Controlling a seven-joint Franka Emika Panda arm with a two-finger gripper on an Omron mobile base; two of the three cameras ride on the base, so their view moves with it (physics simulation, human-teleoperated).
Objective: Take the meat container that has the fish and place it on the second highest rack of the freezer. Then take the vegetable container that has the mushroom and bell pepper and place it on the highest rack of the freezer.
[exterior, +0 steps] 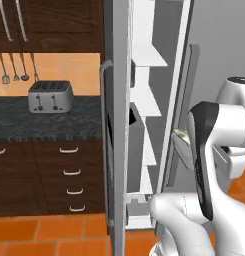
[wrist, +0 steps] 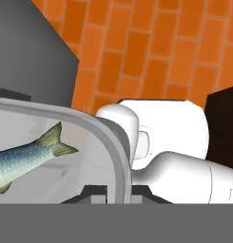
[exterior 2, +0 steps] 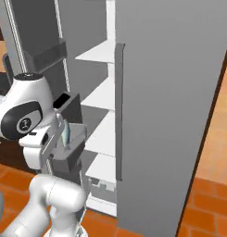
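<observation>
A: Any writing, labels, brand marks or numbers you can read anywhere?

B: None. The freezer [exterior 2: 170,92] has plain grey panels, and its door bins carry no sticker or print.

A: And the toaster [exterior: 49,96] on the desk [exterior: 44,122]?

B: Two dark knobs or levers on its front, but no legible lettering or digits.

A: There's a round mark on the arm's dark joint in the right base view.

B: It's too small and blurred to read as text.

Blue-silver fish [wrist: 20,159] with olive fins, pale grey meat container [wrist: 108,142]; orange tiled floor [wrist: 151,52]; silver-grey freezer [exterior 2: 170,115], white shelves [exterior 2: 100,52].
</observation>
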